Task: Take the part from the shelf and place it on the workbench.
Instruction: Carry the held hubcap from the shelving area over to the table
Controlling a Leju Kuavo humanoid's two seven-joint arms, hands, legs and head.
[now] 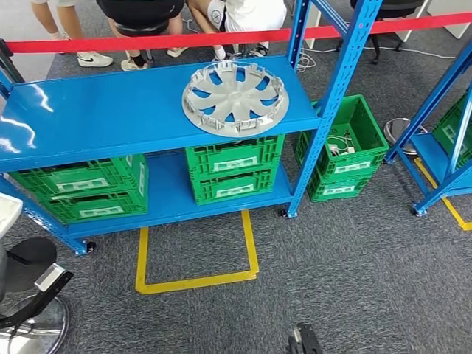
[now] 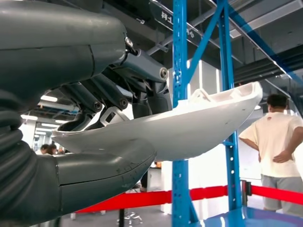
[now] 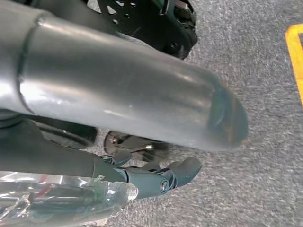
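Note:
My left hand [image 2: 107, 94] grips a white, curved shell-like part [image 2: 185, 127] between its thick thumb and its dark fingers [image 2: 150, 66]. A corner of that white part [image 1: 8, 214] pokes in at the left edge of the head view. A silver wheel cover [image 1: 234, 97] lies flat on the top board of the blue shelf [image 1: 100, 110]. My right hand [image 3: 125, 94] hangs over the grey carpet with nothing in it, its dark fingers [image 3: 178, 172] stretched out. Its dark tip [image 1: 303, 341] shows at the bottom of the head view.
Green crates [image 1: 234, 173] stand on the lower shelf board and two sit stacked on the floor beside it. A yellow floor mark [image 1: 195, 280] lies before the shelf. Behind run red tape [image 1: 167, 40] and seated people. A second blue rack [image 1: 445, 147] stands right; a chair base [image 1: 33, 310] lower left.

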